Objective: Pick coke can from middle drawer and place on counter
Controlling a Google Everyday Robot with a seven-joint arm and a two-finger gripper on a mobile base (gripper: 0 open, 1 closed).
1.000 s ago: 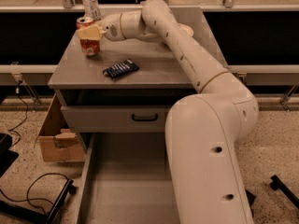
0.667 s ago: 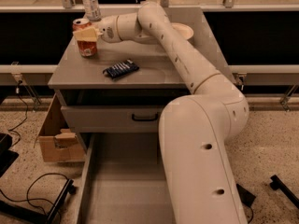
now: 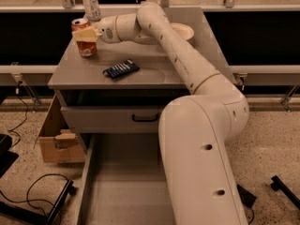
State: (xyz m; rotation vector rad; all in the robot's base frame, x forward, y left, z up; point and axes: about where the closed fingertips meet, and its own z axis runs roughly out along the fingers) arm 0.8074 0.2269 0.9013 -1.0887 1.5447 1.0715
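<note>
The coke can (image 3: pixel 86 48) stands upright at the back left corner of the counter (image 3: pixel 154 74). My gripper (image 3: pixel 84 33) reaches in from the right and is opening around the can's upper half; one pale finger (image 3: pixel 86 34) crosses its front, the other is hidden behind it. The can's base looks level with the counter top. The middle drawer (image 3: pixel 122 182) is pulled out wide open at the bottom of the view, and its grey floor is bare where my arm does not cover it.
A white-labelled bottle (image 3: pixel 90 1) stands just behind the can. A dark blue snack packet (image 3: pixel 121 69) lies on the counter's front middle, a pale bowl (image 3: pixel 183 31) at the back right. A cardboard box (image 3: pixel 54 139) and cables (image 3: pixel 28 191) sit on the floor left.
The gripper and the can have shifted slightly left along the counter's back edge. The arm's big lower link has shifted left in the view.
</note>
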